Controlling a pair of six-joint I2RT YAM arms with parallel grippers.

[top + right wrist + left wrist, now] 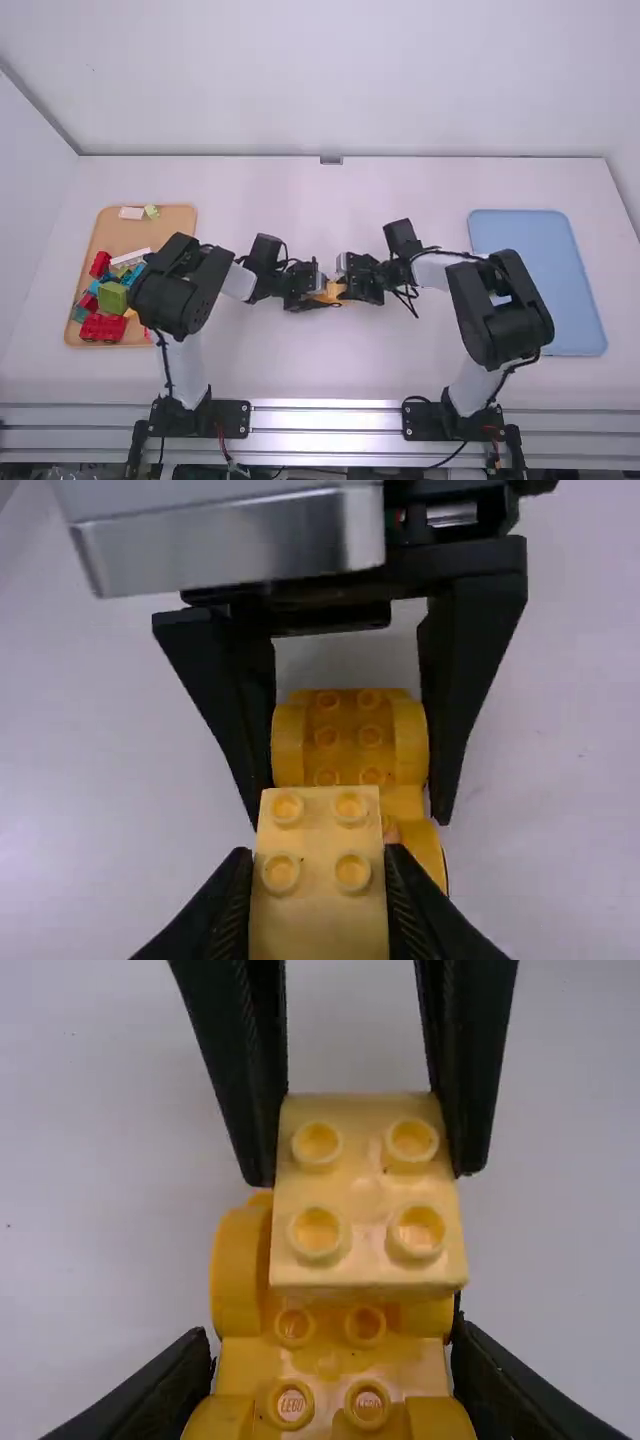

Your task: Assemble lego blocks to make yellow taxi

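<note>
left gripper (321, 290): pinching yellow car body (328, 1365), fingers on its 12 and 6 o'clock sides
right gripper (345, 280): pinching pale yellow 2x2 block (366, 1188) by opposite sides
block: over body's 3 o'clock end, studs up; can't tell if seated
body: mid-table between grippers, studs up, rounded fenders along its flanks, long axis 9-to-3
room: grippers nearly meet, tight between tips; white table (400, 190) runs on to its far edge at 12, well apart from both
9 o'clock: wooden tray (150, 233), well apart from block; holds red bricks (104, 327), green block (112, 297), more mixed pieces; left arm overhangs its near 3 o'clock edge
3 o'clock: blue tray (540, 240), long axis roughly 12-to-6, right arm over its near 9 o'clock edge
</note>
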